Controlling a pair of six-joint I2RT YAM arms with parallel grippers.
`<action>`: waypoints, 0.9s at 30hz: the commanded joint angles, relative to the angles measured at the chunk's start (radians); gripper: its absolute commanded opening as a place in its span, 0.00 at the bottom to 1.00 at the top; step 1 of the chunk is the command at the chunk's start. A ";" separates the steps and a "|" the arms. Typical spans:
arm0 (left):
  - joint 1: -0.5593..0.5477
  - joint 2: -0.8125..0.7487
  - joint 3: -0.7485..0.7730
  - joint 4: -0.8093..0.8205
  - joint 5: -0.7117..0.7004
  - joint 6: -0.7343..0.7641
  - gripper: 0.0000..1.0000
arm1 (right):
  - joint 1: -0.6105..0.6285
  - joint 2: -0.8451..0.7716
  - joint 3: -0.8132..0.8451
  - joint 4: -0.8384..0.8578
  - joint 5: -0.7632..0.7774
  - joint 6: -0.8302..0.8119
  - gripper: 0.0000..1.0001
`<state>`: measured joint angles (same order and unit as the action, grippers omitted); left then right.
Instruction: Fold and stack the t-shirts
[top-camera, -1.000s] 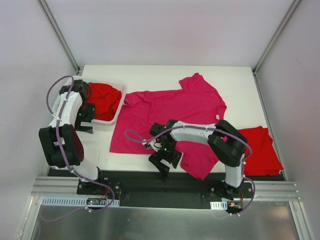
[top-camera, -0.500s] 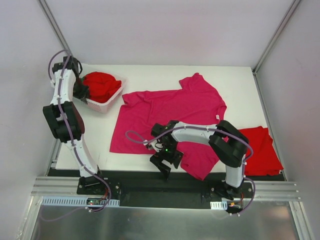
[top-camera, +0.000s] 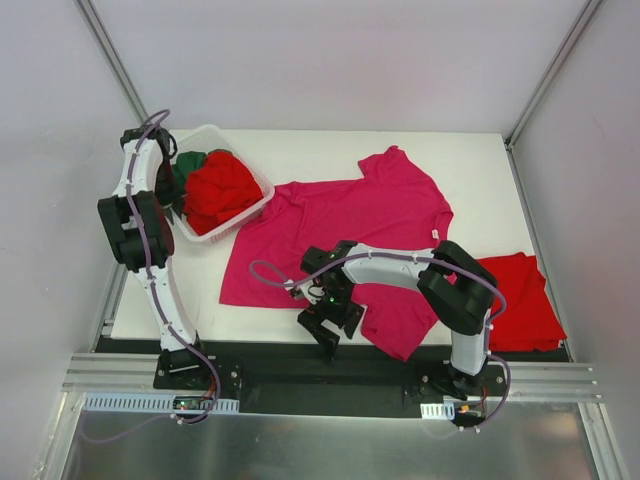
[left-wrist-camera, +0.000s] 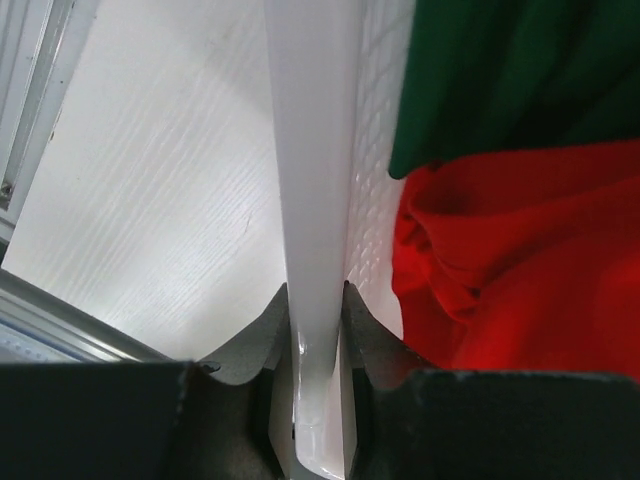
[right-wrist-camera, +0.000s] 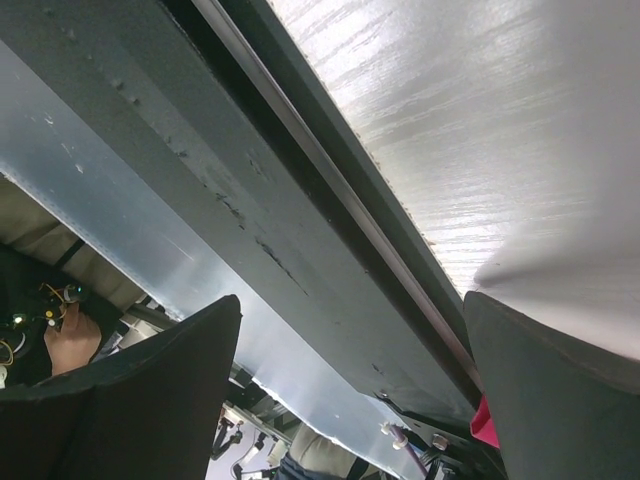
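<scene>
A magenta-pink t-shirt (top-camera: 350, 225) lies spread flat mid-table. A bright red t-shirt (top-camera: 222, 190) and a dark green one (top-camera: 192, 160) sit bunched in the white basket (top-camera: 243, 166), which is tilted at the back left. My left gripper (top-camera: 172, 185) is shut on the basket's left wall (left-wrist-camera: 312, 150), with the red t-shirt (left-wrist-camera: 520, 270) and the green one (left-wrist-camera: 520, 80) just inside. Another red t-shirt (top-camera: 520, 300) lies folded at the right edge. My right gripper (top-camera: 330, 322) is open and empty at the near table edge, by the magenta hem (right-wrist-camera: 485, 425).
The black mounting rail (top-camera: 330, 365) runs along the near table edge under my right gripper (right-wrist-camera: 352, 298). Metal frame posts (top-camera: 120, 70) rise at the back corners. Bare white tabletop (top-camera: 300, 150) shows behind the magenta shirt and beside the basket (left-wrist-camera: 150, 200).
My left gripper closed on the basket wall, then lifted and tilted the basket, swinging it right; the green shirt now shows. The right arm has stayed put.
</scene>
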<state>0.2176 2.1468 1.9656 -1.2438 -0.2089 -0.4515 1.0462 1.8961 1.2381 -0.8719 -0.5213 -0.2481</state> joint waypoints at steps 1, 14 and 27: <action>-0.004 0.093 -0.016 -0.235 -0.228 0.018 0.00 | 0.012 -0.006 0.026 -0.035 -0.048 -0.013 0.96; 0.025 -0.013 0.142 -0.273 -0.596 -0.145 0.20 | 0.048 -0.005 0.017 -0.018 -0.066 0.001 0.96; -0.020 -0.214 0.082 -0.244 -0.479 -0.108 0.99 | 0.049 -0.003 0.006 -0.013 -0.068 0.000 0.96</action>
<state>0.2211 2.0029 2.0480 -1.3209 -0.7406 -0.5835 1.0901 1.8961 1.2381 -0.8711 -0.5652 -0.2470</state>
